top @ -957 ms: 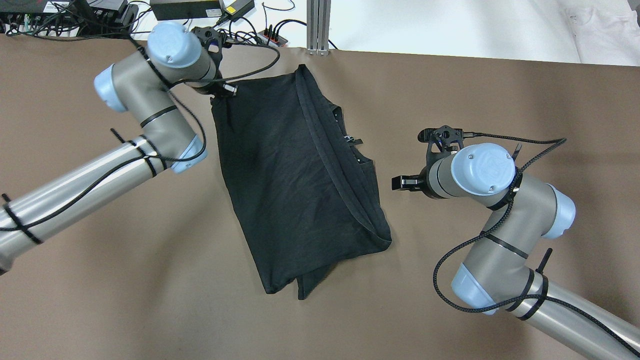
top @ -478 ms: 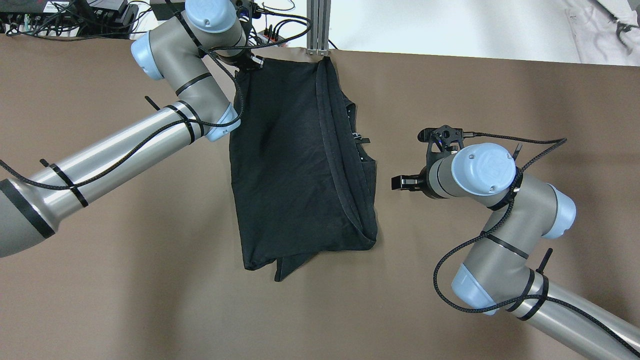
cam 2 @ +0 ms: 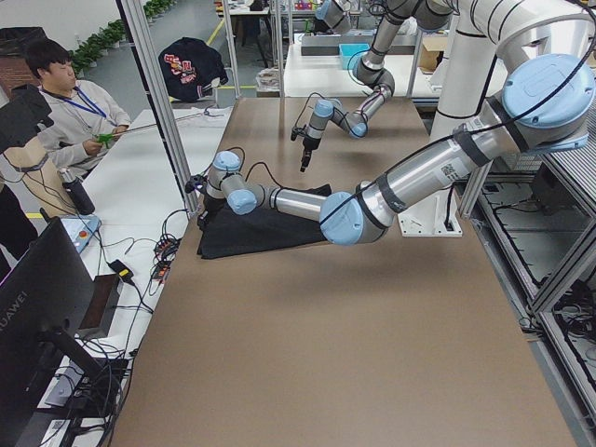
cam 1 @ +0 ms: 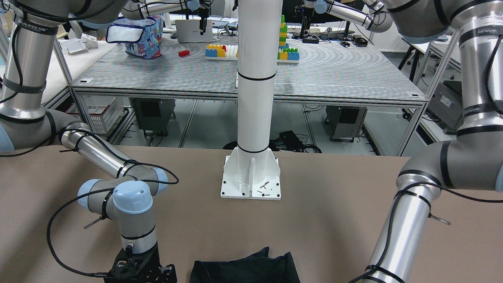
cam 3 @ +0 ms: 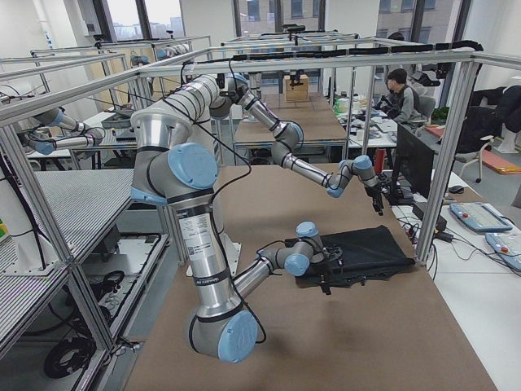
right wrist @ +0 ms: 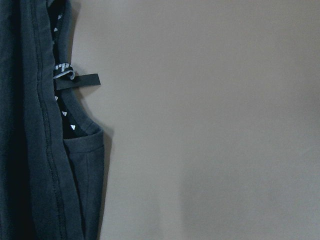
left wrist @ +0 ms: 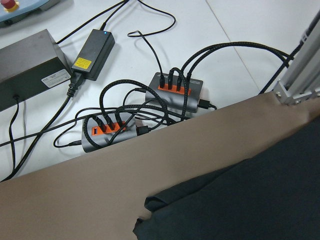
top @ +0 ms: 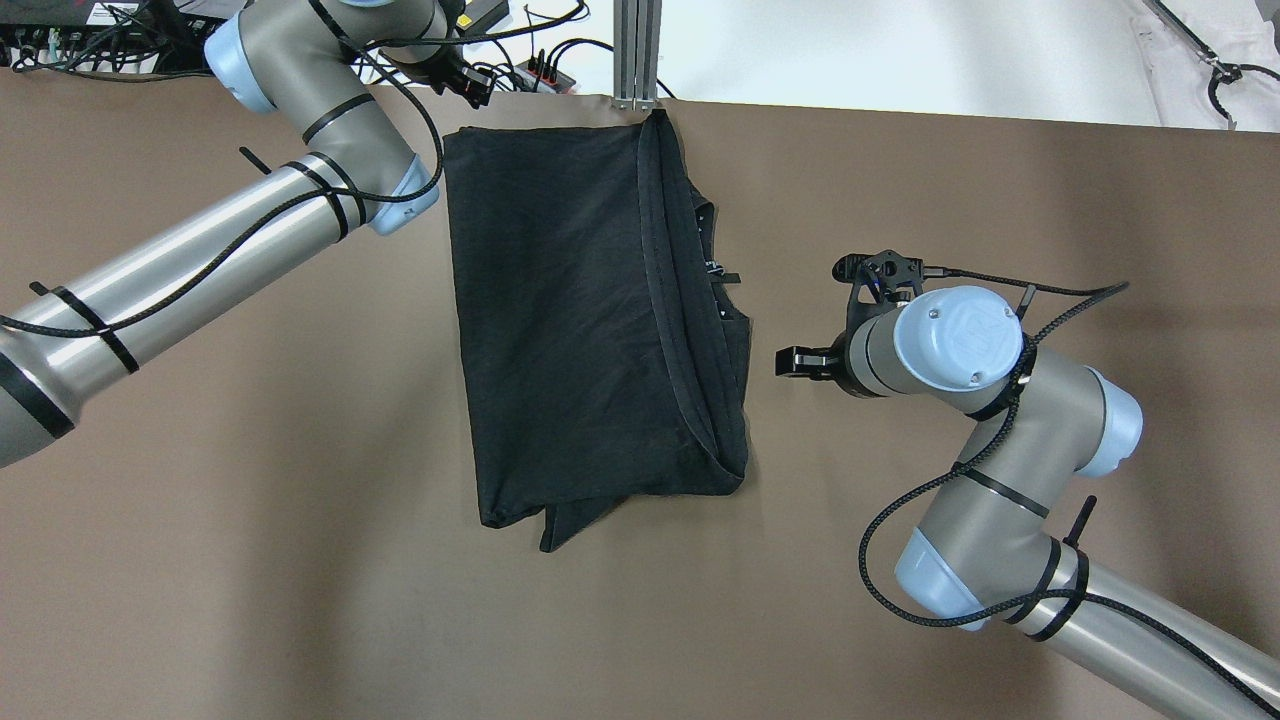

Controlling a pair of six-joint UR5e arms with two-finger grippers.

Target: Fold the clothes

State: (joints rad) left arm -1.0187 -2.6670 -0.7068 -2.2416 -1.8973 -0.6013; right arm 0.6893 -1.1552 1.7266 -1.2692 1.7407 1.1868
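A black garment (top: 580, 320) lies folded lengthwise on the brown table (top: 250, 560), its far edge at the table's back edge. It also shows in the front-facing view (cam 1: 245, 269) and the right wrist view (right wrist: 30, 150). My left gripper (top: 472, 88) hangs just beyond the garment's far left corner, apart from it. That corner (left wrist: 150, 210) lies loose on the table in the left wrist view. The left gripper looks open and empty. My right gripper (top: 792, 362) hovers just right of the garment's collar side; it looks open and holds nothing.
Power strips and cables (left wrist: 175, 92) lie on the white surface past the table's back edge, next to an aluminium post (top: 635, 50). The white column base (cam 1: 251, 177) stands mid-table on the robot's side. An operator (cam 2: 65, 121) sits at the far end.
My left arm swung toward the back edge, dragging the garment's corner with it. The garment turned straight and now lies flat, the corner released. The right arm hardly moved.
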